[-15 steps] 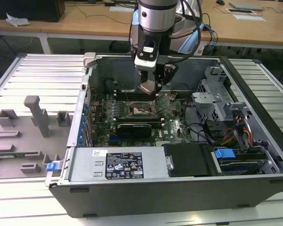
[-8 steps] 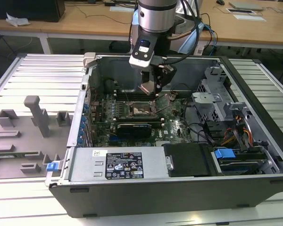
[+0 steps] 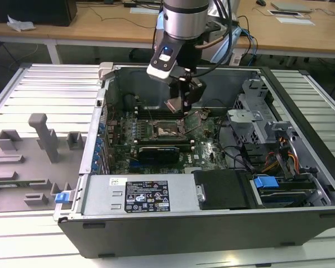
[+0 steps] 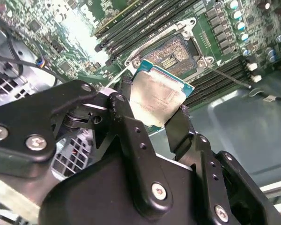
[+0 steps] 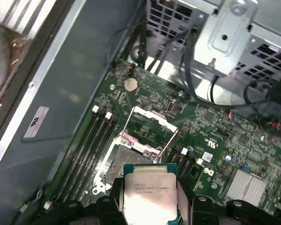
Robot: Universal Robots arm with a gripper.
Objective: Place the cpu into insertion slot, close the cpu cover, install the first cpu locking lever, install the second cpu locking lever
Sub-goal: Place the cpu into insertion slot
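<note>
Second wrist view: the gripper (image 4: 154, 107) pinches the cpu (image 4: 159, 96) by two opposite edges between its black fingers (image 4: 126, 110), metal top facing the camera and tilted. The chip hangs above the insertion slot (image 4: 171, 54) without touching it; the tan contact field lies bare. In the first wrist view the cpu (image 5: 150, 192) carries lines of small print on its lid. Just beyond it sits the insertion slot (image 5: 118, 160), with the cpu cover (image 5: 155, 118) swung up and standing open behind it. Long black memory slots (image 5: 91, 140) run beside the socket. A white sticker (image 5: 36, 123) with dark lettering is on the grey case wall. In the exterior view, a larger black label (image 3: 147, 195) is on the casing at the near edge.
</note>
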